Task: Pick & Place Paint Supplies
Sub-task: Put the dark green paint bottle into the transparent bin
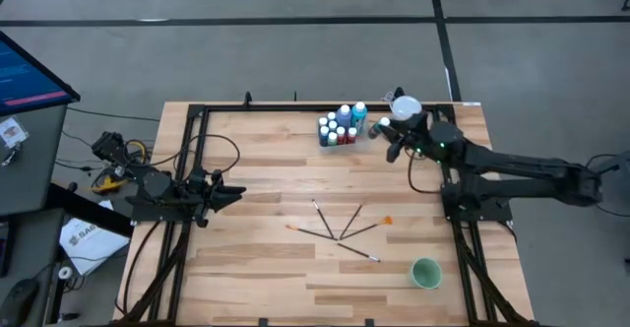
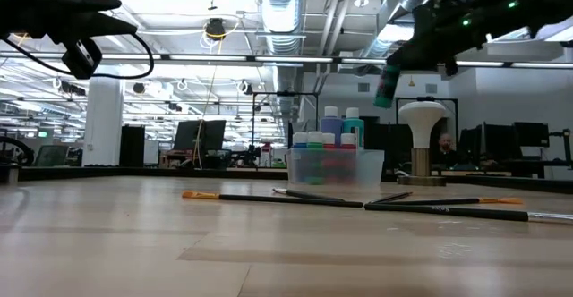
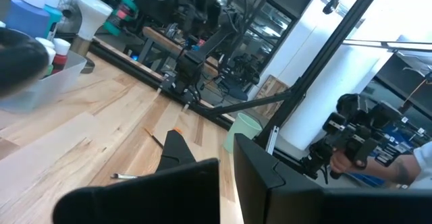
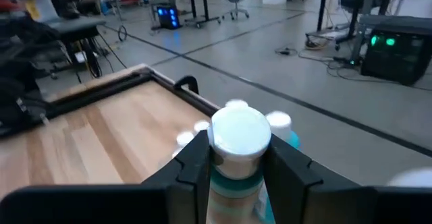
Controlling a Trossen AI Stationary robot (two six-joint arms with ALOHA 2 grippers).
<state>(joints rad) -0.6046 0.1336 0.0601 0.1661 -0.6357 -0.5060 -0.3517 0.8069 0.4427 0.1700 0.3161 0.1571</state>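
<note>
My right gripper is raised near the table's far right and is shut on a teal paint bottle with a white cap. It hovers just right of the clear tub that holds several white-capped bottles. Several dark-handled paintbrushes lie fanned flat on the wood at mid-table. My left gripper waits shut at the left side, raised and touching nothing; its fingers fill the bottom of the left wrist view. My right gripper pinches the teal bottle between its two fingers, just under the white cap at the bottle's top. The fingers come slanting down from the table's right side. The bottle is lifted clear and hangs slightly tilted below the fingers.
A white-topped stemmed stand rises at the far edge, close behind my right gripper. A round green cup sits near the table's near right corner. Black frame rails run along the left and right edges. Bare wood lies left of the brushes.
</note>
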